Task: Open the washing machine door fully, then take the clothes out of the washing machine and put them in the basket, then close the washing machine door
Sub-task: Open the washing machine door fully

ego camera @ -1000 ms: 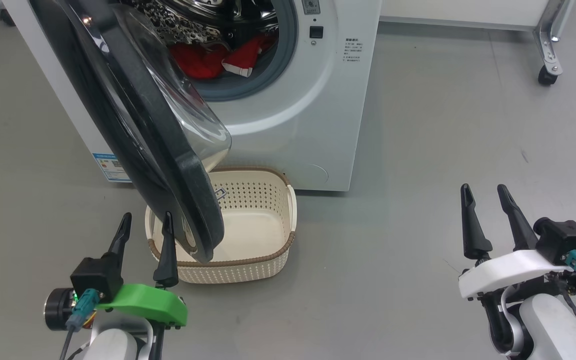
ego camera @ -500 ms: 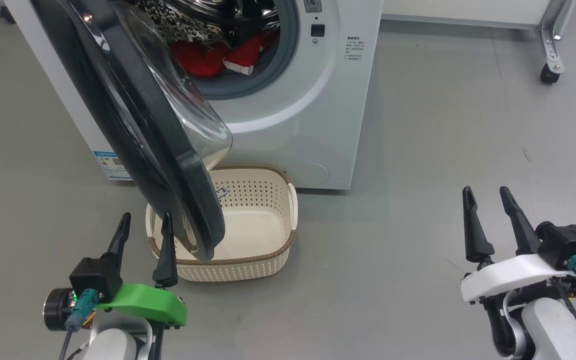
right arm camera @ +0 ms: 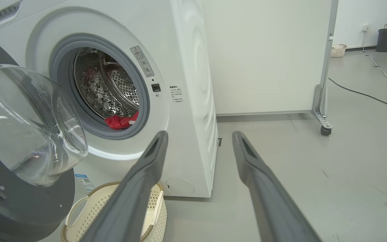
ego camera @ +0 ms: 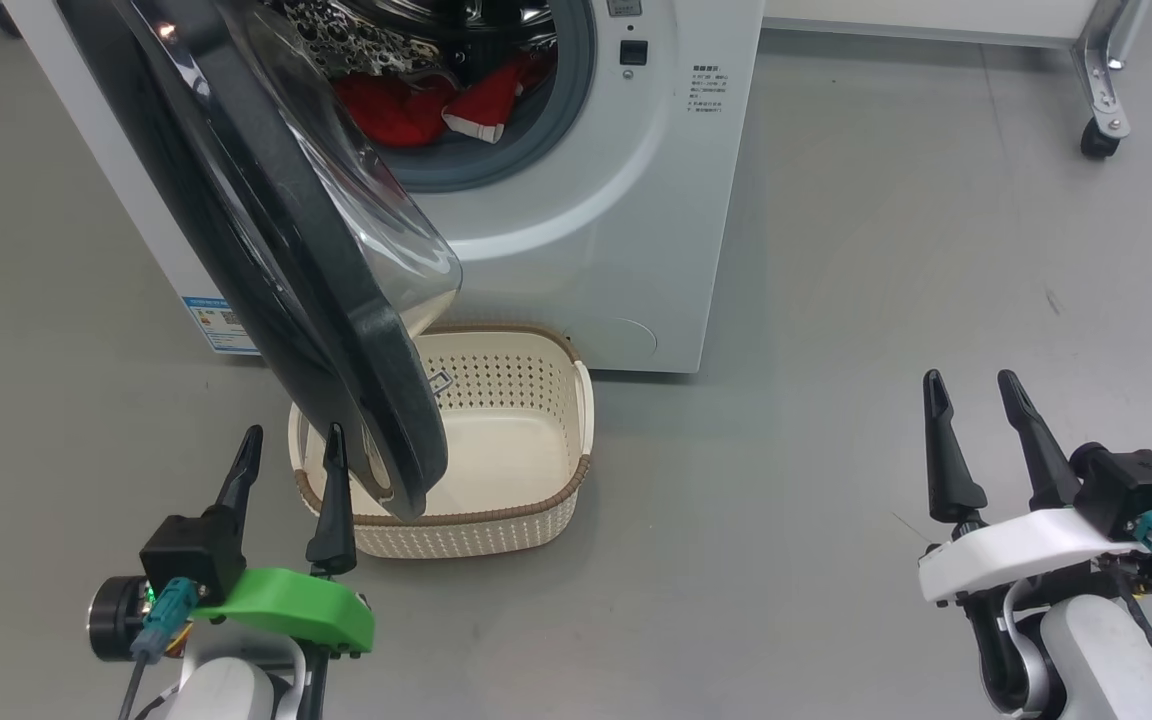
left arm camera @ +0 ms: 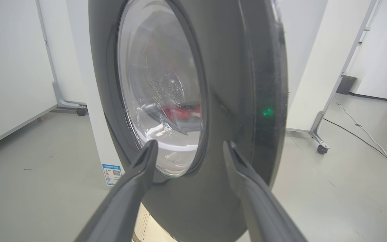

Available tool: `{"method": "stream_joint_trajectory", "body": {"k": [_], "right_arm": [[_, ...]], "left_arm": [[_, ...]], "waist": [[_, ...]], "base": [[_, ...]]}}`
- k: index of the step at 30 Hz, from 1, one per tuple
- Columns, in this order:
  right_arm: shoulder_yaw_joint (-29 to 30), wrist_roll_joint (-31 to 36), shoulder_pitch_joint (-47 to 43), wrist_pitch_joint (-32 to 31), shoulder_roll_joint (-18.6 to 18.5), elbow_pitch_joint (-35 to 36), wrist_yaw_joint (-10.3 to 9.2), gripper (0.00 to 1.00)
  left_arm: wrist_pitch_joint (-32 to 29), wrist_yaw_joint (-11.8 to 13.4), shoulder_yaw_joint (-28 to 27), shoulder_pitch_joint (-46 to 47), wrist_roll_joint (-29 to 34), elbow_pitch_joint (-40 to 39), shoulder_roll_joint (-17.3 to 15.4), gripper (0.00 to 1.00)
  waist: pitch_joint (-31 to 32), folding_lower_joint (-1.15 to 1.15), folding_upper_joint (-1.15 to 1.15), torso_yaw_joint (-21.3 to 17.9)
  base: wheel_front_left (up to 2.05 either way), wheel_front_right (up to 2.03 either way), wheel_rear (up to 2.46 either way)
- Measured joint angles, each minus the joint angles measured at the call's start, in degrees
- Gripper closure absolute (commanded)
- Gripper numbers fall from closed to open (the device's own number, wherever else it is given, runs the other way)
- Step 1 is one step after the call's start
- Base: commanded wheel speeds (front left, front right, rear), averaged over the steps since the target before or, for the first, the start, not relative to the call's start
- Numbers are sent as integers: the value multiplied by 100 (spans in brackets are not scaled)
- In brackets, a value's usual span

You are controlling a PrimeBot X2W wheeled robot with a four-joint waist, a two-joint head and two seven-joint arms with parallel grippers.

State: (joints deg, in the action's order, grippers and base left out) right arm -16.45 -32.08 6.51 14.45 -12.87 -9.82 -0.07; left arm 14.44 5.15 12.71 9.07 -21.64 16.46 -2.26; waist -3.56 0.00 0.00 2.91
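- Nothing among the things has shifted in the last second. Only my head camera has tipped a touch, so the whole scene sits slightly higher in the head view. Both arms have kept their place.
- My left gripper [ego camera: 295,432] is spread wide and holds nothing. It points at the outer face of the door [ego camera: 336,330], whose lower edge lies just beside my inner finger; whether they touch I cannot tell.
- My right gripper [ego camera: 969,378] is also spread and empty, well apart from the rest, over bare floor [ego camera: 836,300].
- The door stands only part open, and its glass bulge hangs over the basket [ego camera: 496,535], which sits on the floor just in front of the washing machine [ego camera: 616,230].
- The red clothes [ego camera: 391,108] lie in the drum, at the lower lip of the port.
- Risk, as I judge it: the door's black ring is glossy, so a push from my left fingers could skid off and leave the door half swung. While the door hangs over the basket, clothes pulled out could catch on it or drop to the floor.
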Motion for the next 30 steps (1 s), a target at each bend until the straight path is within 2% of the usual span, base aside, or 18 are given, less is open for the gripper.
{"method": "stream_joint_trajectory", "body": {"k": [17,18,19,20,21,30], "right_arm": [[141,100,-92,0,121,-10,114,0],[153,102,-92,0,127,-10,118,0],[160,111,-93,0,131,-11,119,0],[167,127,-93,0,134,-12,119,0],[169,146,-94,0,137,-12,121,0],[232,205,-113,0,199,-45,201,0]], "left_arm": [[0,-16,18,0,-1,0,0,0],[0,-16,20,0,-1,0,0,4],[0,-16,24,0,-5,2,0,53],[0,-16,31,0,-27,7,0,84],[0,-16,31,0,-49,4,1,100],[0,-46,57,0,11,-1,2,100]], "waist": [[9,0,0,-1],[9,0,0,-1],[10,0,0,-1],[11,0,0,-1],[10,0,0,-2],[19,0,0,-11]], "base": [[0,0,0],[0,0,0],[0,0,0],[0,0,0],[0,0,0],[0,0,0]]}}
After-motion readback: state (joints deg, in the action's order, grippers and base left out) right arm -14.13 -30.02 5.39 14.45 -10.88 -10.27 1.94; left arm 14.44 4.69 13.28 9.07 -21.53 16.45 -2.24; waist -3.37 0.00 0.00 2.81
